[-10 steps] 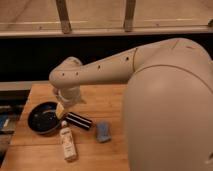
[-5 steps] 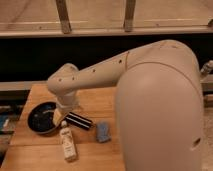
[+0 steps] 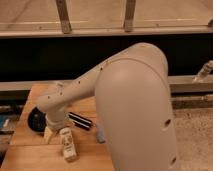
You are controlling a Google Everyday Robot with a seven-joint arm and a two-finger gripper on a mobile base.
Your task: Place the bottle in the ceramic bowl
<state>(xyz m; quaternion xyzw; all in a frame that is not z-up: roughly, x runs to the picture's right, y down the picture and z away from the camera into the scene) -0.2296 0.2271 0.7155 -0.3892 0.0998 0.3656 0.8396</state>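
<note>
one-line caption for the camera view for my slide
Gripper low between the dark ceramic bowl and the white bottle lying on the wooden table

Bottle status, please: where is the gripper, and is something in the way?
Gripper low, between bowl and bottle. Bottle lying on table, not in bowl. Black bar near, not between them.
</note>
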